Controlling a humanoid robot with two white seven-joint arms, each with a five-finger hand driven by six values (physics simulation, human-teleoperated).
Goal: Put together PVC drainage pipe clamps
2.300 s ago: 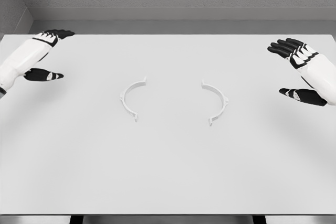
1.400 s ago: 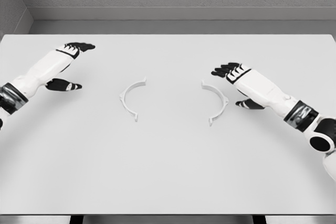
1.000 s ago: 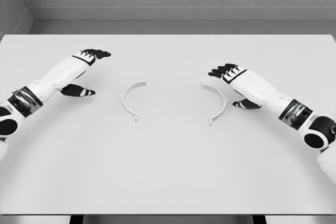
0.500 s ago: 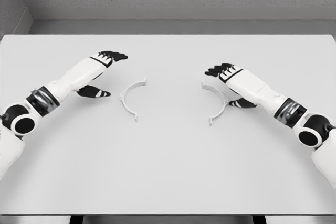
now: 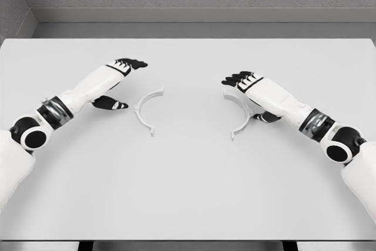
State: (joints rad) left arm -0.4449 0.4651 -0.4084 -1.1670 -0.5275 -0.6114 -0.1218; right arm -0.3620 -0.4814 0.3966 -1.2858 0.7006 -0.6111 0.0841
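Clamp halves (image 5: 148,110) lie apart, mid-table (image 5: 188,192).

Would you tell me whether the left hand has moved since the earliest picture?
Yes. The left hand has travelled rightward from the table's left edge and now hovers beside the left clamp half.

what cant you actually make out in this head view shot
- Right clamp half: its outer curve lies between the right robot hand's fingers and thumb; contact cannot be judged.
- Left clamp half: end tabs too small to read.
- Left robot hand: palm faces away.
- Table: side edges cut off by the frame.
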